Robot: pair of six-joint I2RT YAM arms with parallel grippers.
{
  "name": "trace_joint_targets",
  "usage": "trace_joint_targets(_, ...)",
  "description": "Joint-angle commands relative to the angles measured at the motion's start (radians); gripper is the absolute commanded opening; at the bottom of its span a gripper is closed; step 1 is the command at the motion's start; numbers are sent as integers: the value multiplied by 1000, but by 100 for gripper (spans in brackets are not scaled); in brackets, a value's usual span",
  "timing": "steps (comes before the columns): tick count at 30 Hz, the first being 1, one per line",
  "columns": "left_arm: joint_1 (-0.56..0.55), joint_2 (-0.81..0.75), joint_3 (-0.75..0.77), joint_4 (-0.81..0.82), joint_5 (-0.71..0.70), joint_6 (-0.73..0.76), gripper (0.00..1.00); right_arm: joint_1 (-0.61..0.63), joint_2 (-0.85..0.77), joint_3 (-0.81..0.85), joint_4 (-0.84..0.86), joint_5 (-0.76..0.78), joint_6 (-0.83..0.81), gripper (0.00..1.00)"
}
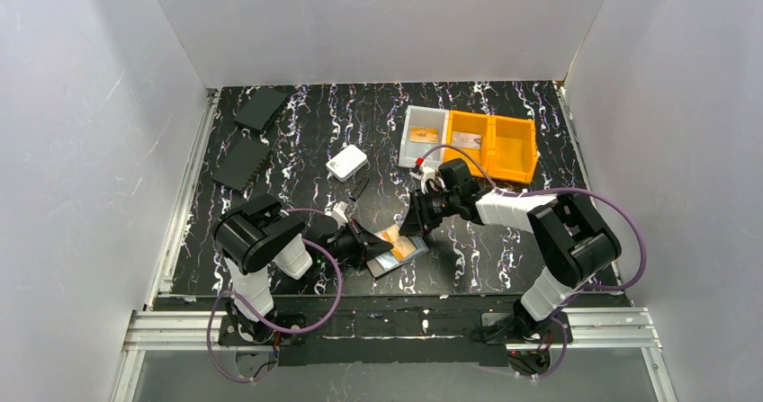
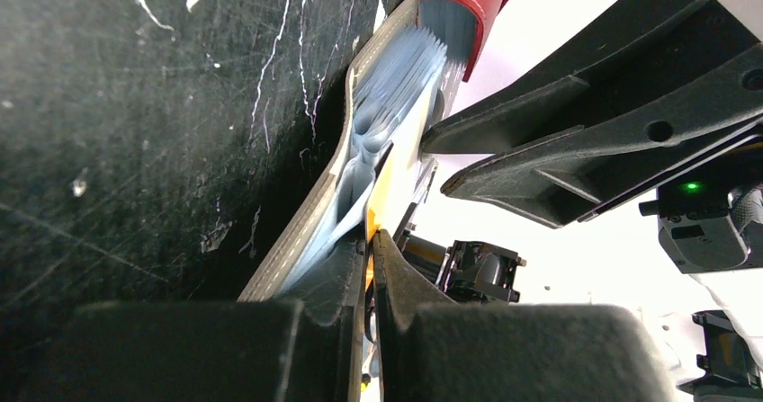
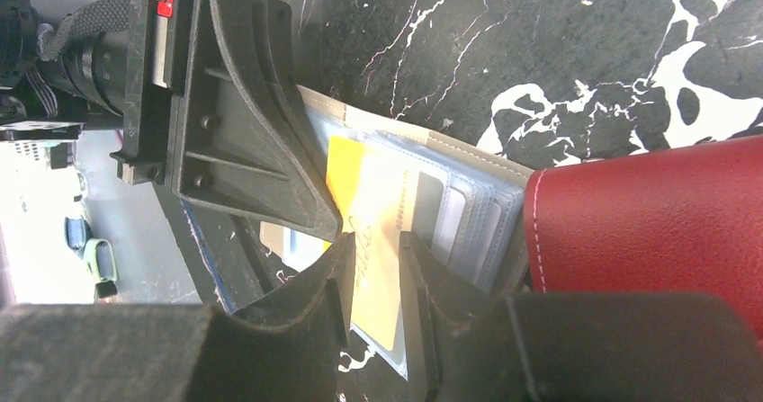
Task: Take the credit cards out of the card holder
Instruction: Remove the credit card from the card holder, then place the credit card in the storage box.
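Note:
The red card holder (image 1: 389, 260) lies open on the mat near the front, its clear silvery sleeves (image 2: 396, 69) fanned out. My left gripper (image 1: 364, 243) is shut on the edge of the orange card in it, and a thin orange edge shows between its fingers (image 2: 371, 236). An orange-brown credit card (image 3: 373, 195) sits in the sleeves. My right gripper (image 3: 373, 240) hovers over this card, jaws a narrow gap apart with the card's face showing between them. Another orange card (image 1: 423, 135) lies in the white bin and a silvery one (image 1: 466, 139) in the orange bin. The black card is out of view.
The card holder's red cover is folded over the sleeves. A white bin (image 1: 409, 150) and an orange bin (image 1: 517, 150) stand at the back right. A small white box (image 1: 346, 162) sits mid-table. Two black panels (image 1: 261, 108) lie at the back left.

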Motion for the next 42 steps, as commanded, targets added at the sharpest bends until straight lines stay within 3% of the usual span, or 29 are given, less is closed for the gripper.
trace_joint_targets(1, 16, -41, -29, 35, -82, 18, 0, 2, 26, -40, -83, 48, -34, 34)
trace_joint_targets(12, 37, -111, -99, 30, -21, 59, 0, -1, 47, -32, -140, 108, -94, 42)
trace_joint_targets(20, 39, -212, -154, -7, 25, 106, 0, -1, -50, -47, -113, -4, -129, 54)
trace_joint_targets(27, 39, -451, -108, -272, 73, 231, 0, -1, -172, -37, -102, -175, -238, 67)
trace_joint_targets(33, 41, -743, -19, -648, 73, 422, 0, -38, -245, 7, -207, -320, -369, 74)
trace_joint_targets(42, 44, -746, 130, -703, 178, 607, 0, -189, -306, 166, -415, -450, -517, 78)
